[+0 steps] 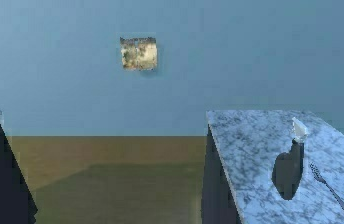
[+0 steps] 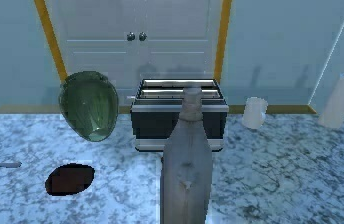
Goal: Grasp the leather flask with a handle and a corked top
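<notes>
Eyes on the marbled counter (image 2: 280, 175), grey-white stone, polished. My anchor is the toaster (image 2: 178, 118): boxy, dark-sided, bright metal top. Off the toaster toward the arm side view's left, and on its near side, lies a low, dark brown, matte shape flat on the stone. I don't take that for the leather flask (image 2: 70, 180), since a neck, handle or cork I can't pick out there. In the forward view what looks like the flask, a different dark body by the fork, carries a pale tip at its upper end, likely the cork. My read is that leather will give a little under pressure. It should be grippy rather than slick, fairly light, and not about to shatter. The cork is the weak spot, so I'd leave it alone and go for the narrow neck below it, or the handle if it turns up, since the belly looks too broad and squashy. Directly in front of the toaster stands a tall grey bottle (image 2: 187, 165), dull-finished, tapering to a slim neck. Just beside the toaster on the dark brown shape's side leans a glassy green bowl (image 2: 90, 105), tipped on edge. On the toaster's other side is a small white cup (image 2: 254, 112), and well beyond it a white paper roll (image 2: 338, 98). How my hand is set, I can't tell.
</notes>
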